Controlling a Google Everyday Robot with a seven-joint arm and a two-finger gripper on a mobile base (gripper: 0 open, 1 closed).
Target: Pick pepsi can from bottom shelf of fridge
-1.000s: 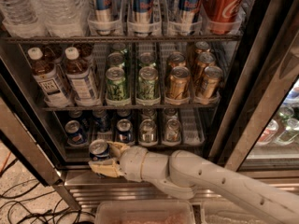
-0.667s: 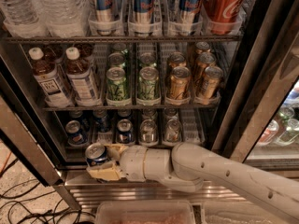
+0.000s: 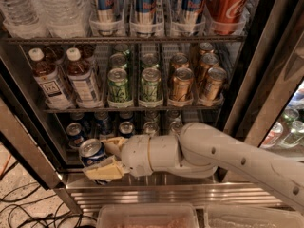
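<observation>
My gripper (image 3: 100,158) is shut on a pepsi can (image 3: 92,154), a dark-blue can with a silver top. It holds the can at the front lower left of the fridge (image 3: 247,70), just out past the front edge of the bottom shelf (image 3: 190,118). One pale finger (image 3: 110,145) lies behind the can and the other finger (image 3: 103,171) in front of it. More dark-blue cans (image 3: 76,133) and silver cans stand on the bottom shelf behind. My white arm crosses in from the right and hides the shelf's right half.
The rack above holds tea bottles (image 3: 50,82), green cans (image 3: 118,85) and gold cans (image 3: 181,84). The top rack holds water bottles, tall blue cans and a red cola can (image 3: 228,4). The steel sill (image 3: 171,194), a clear bin (image 3: 147,216) and floor cables (image 3: 19,208) lie below.
My gripper with the pepsi can has moved up and slightly to the left. The other cans have not moved.
</observation>
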